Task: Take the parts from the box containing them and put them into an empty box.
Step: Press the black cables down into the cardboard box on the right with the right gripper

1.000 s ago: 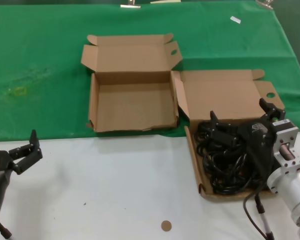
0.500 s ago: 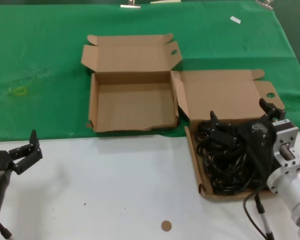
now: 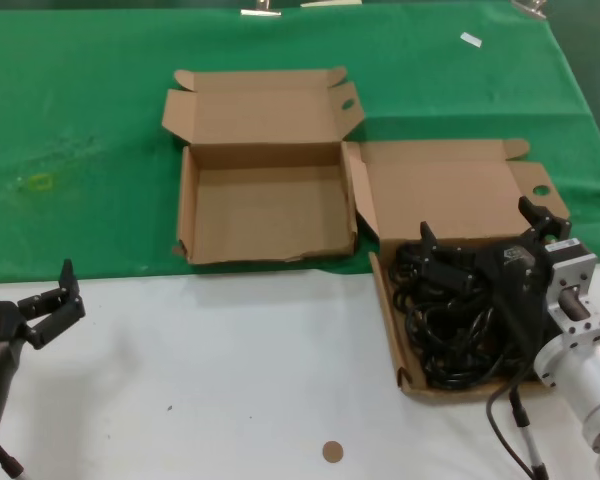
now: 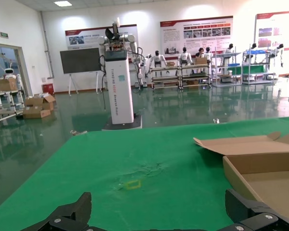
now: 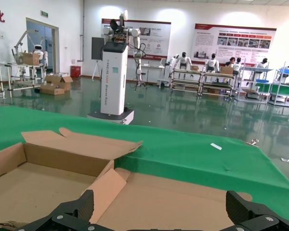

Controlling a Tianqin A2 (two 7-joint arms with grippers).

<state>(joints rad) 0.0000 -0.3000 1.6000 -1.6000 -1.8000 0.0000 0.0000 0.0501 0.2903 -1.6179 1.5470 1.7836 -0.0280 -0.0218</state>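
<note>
Fingers spread wide, the right gripper (image 3: pixel 477 238) sits over the parts (image 3: pixel 450 330); left gripper (image 3: pixel 62 298) idles, fingers apart.

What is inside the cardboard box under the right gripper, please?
Coiled black power cords fill the box. The open right gripper hangs over them; the box floor beneath is covered.

Black coiled cords (image 3: pixel 450 325) fill right box (image 3: pixel 405 380); left box (image 3: pixel 186 205) seemingly empty.
</note>
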